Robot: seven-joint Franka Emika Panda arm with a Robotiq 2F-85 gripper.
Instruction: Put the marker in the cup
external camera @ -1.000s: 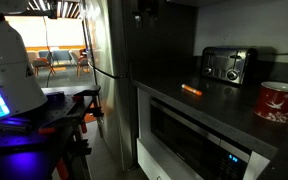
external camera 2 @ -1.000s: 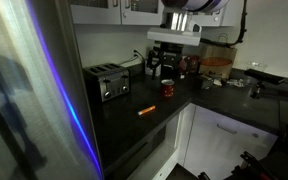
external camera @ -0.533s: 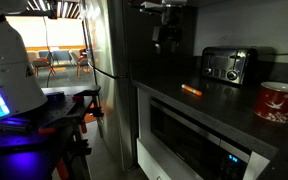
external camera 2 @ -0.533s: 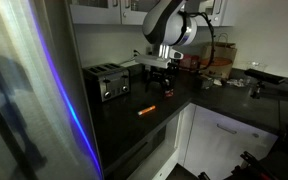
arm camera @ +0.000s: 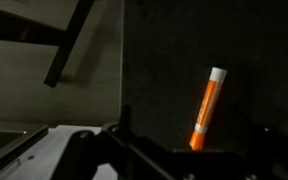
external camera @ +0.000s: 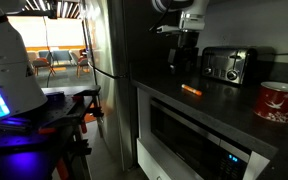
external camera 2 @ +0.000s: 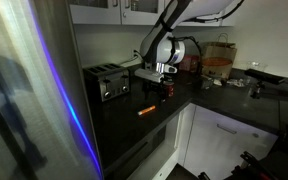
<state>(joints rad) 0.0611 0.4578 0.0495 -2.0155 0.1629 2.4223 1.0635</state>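
The orange marker (external camera: pixel 191 90) lies flat on the dark counter in front of the toaster; it also shows in an exterior view (external camera 2: pixel 144 110) and in the wrist view (arm camera: pixel 206 108). The red cup (external camera: pixel 280 102) with white marks stands upright near the counter's end, well away from the marker. My gripper (external camera: pixel 181 62) hangs open and empty above the counter, just above and behind the marker, and it also shows in an exterior view (external camera 2: pixel 156 88). In the wrist view its dark fingers (arm camera: pixel 169 152) fill the bottom edge below the marker.
A shiny silver-black toaster (external camera: pixel 226 65) stands at the back of the counter, and it also shows in an exterior view (external camera 2: pixel 107 80). A paper bag and other items (external camera 2: pixel 219 65) crowd the far corner. The counter edge (external camera: pixel 159 98) runs close to the marker.
The arm has come down towards the counter and now hangs just over the marker. The marker and the cup have not moved.
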